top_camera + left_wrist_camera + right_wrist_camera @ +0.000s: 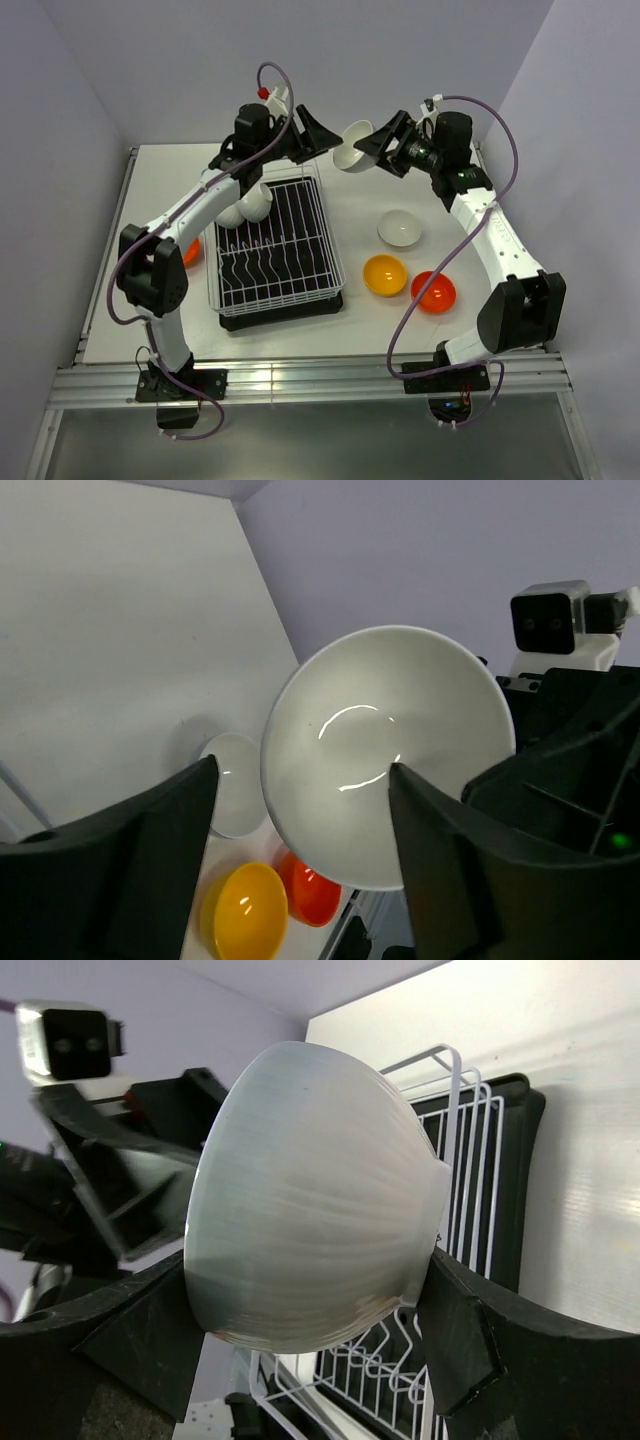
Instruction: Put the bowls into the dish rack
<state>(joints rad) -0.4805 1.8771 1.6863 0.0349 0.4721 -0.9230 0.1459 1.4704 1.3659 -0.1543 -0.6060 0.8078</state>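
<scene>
My right gripper [372,148] is shut on a white bowl [350,150] and holds it tilted in the air just past the far right corner of the white wire dish rack [275,245]. In the right wrist view the bowl [310,1200] sits between my fingers [305,1270], with the rack [470,1160] below it. My left gripper [318,135] is open and empty and faces the bowl's hollow [385,750] from close by, one finger on each side in its view [303,768]. Two other white bowls rest in the rack's far left part.
On the table right of the rack lie a white bowl [399,229], a yellow-orange bowl [384,274] and a red-orange bowl [433,291]. A second red-orange bowl [190,250] lies left of the rack, half hidden by the left arm. Walls close in at the back and sides.
</scene>
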